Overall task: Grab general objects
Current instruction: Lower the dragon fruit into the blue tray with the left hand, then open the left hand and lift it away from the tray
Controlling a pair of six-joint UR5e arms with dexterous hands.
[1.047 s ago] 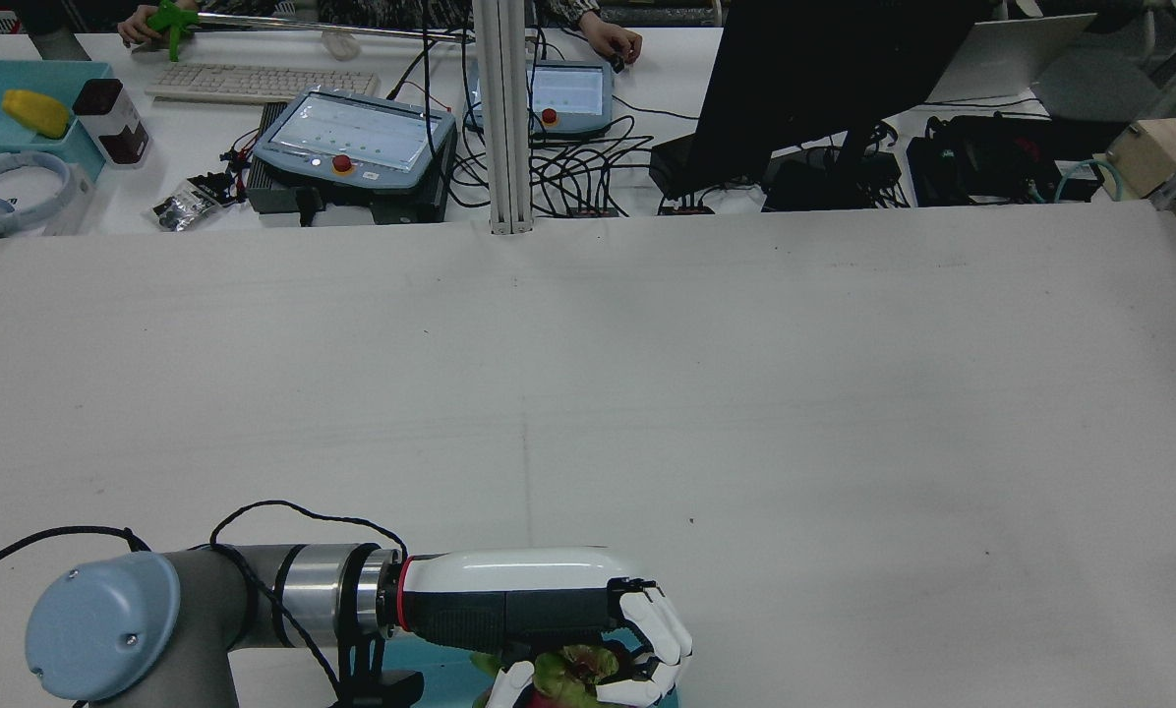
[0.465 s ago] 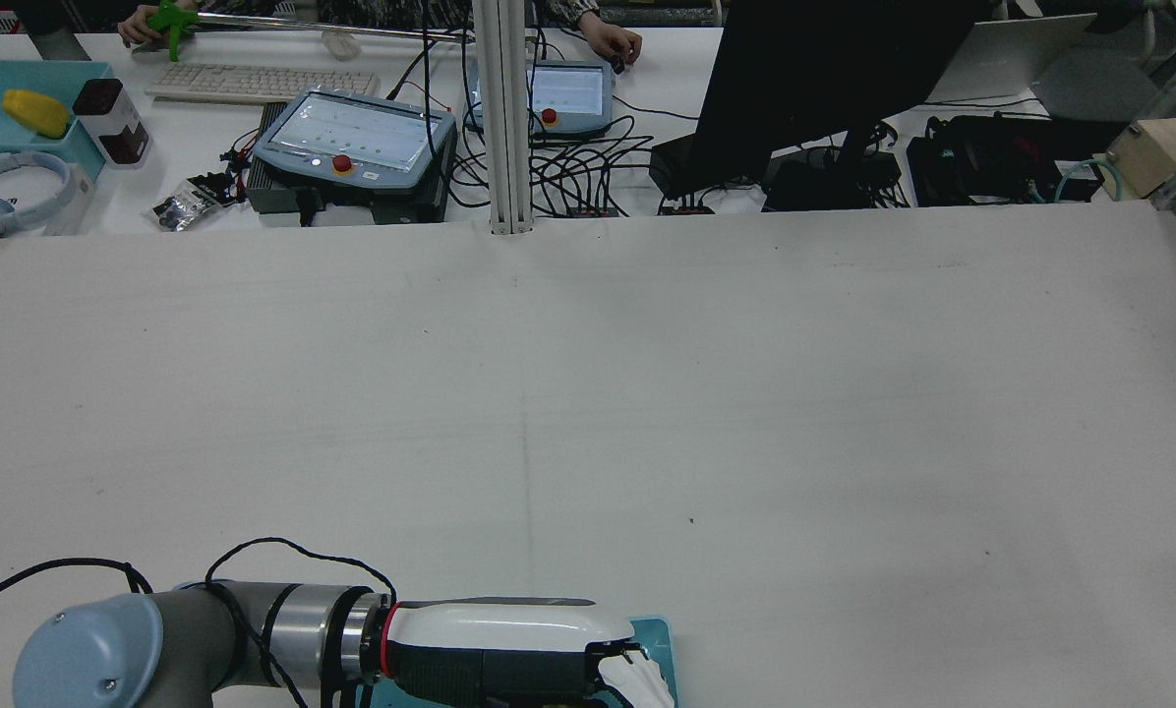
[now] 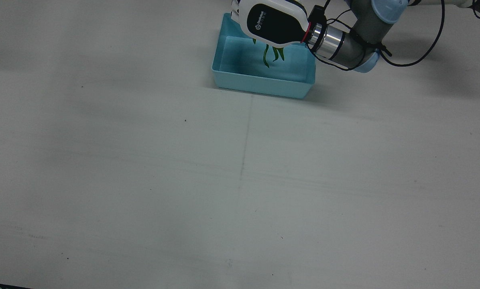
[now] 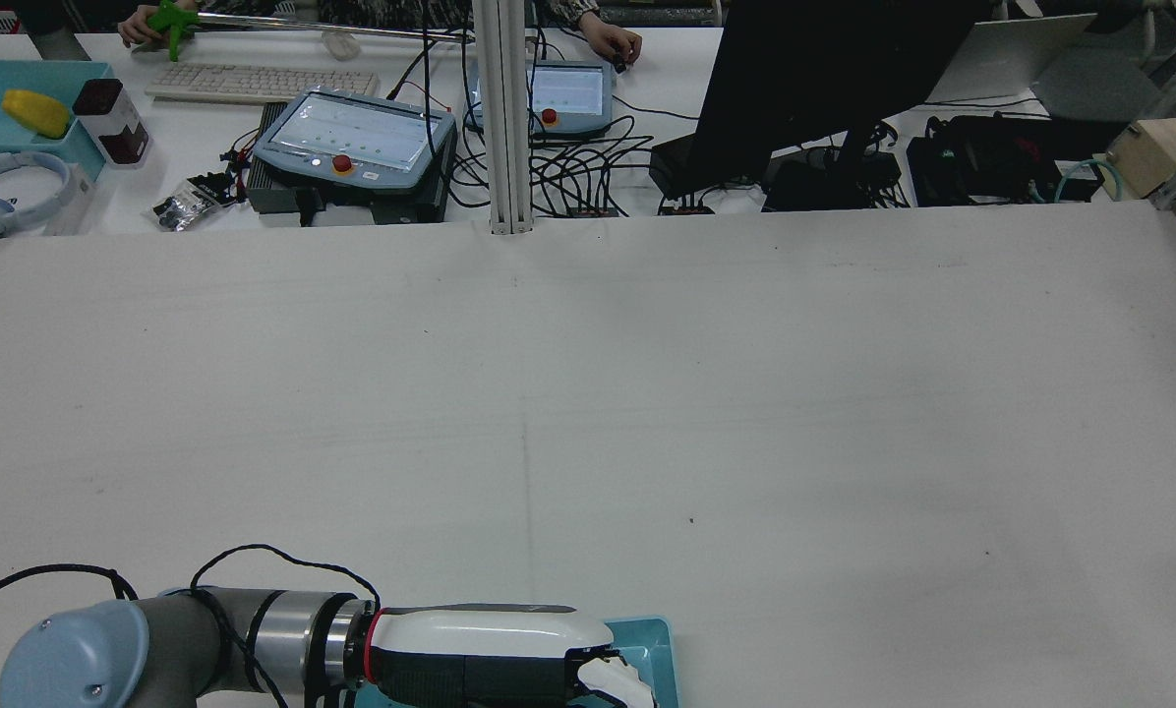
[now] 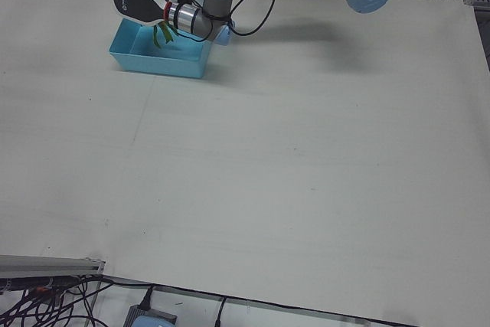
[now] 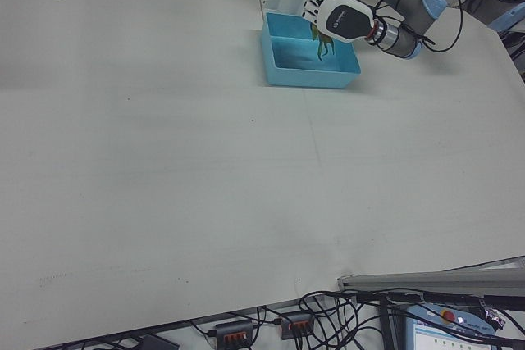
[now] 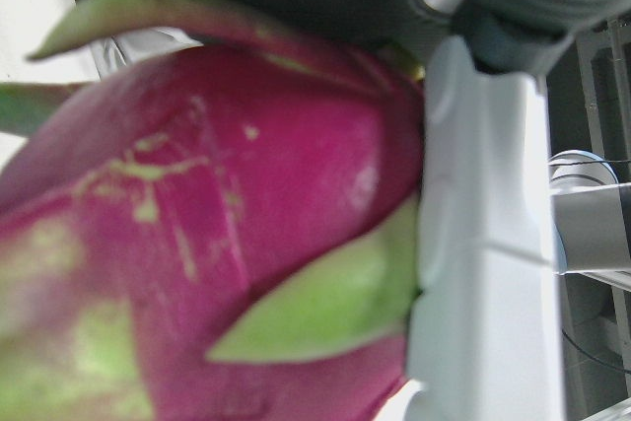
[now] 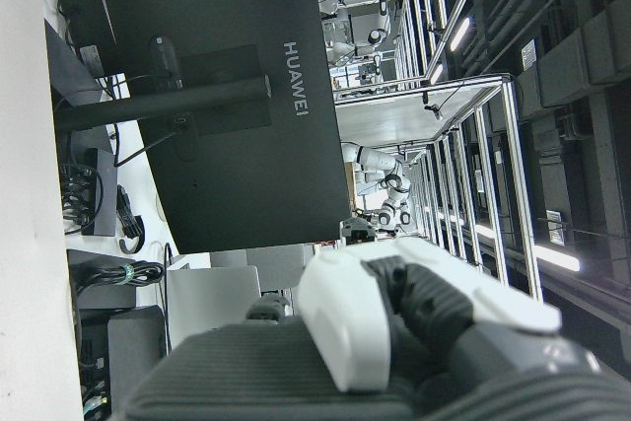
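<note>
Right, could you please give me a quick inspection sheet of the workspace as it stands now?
Surface: white table, bare apart from the bin.
Job's things: a dragon fruit, magenta with green scales, in the left hand; its green tips hang over the turquoise bin by the arms' pedestals.
Clutter: nothing seen on the work table.
Hands: left hand closed on the fruit above the bin; right hand holds nothing visible; open or shut unclear.
Cables: a black cable loops along the left arm.
Surroundings: operators' desk beyond the table with a keyboard, two teach pendants, a monitor and tangled wires.
</note>
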